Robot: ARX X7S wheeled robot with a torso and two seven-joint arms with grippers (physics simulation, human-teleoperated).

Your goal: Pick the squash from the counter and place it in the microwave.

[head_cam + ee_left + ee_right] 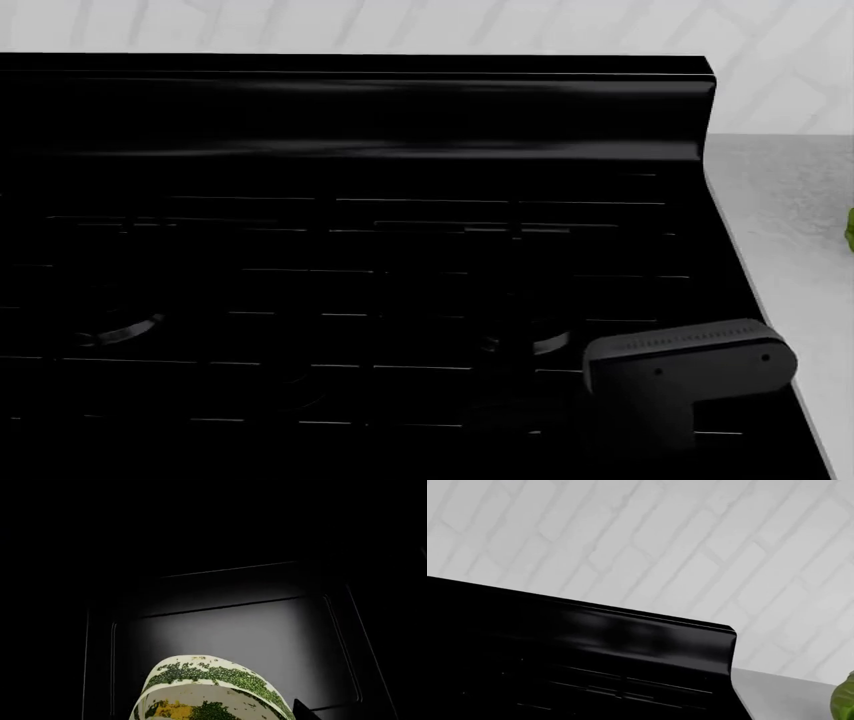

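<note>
Green-and-cream striped squash (pixel 210 690) sits inside a dark microwave (pixel 233 625), on its grey floor. Left gripper's grip can't be told; right gripper is over the stovetop.

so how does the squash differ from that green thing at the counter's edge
The squash is cream with dark green speckled stripes and a yellow patch; the green thing is plain bright green. The squash sits in a dark enclosure, only partly visible; the green thing is on the white counter, cut off by the frame.
</note>
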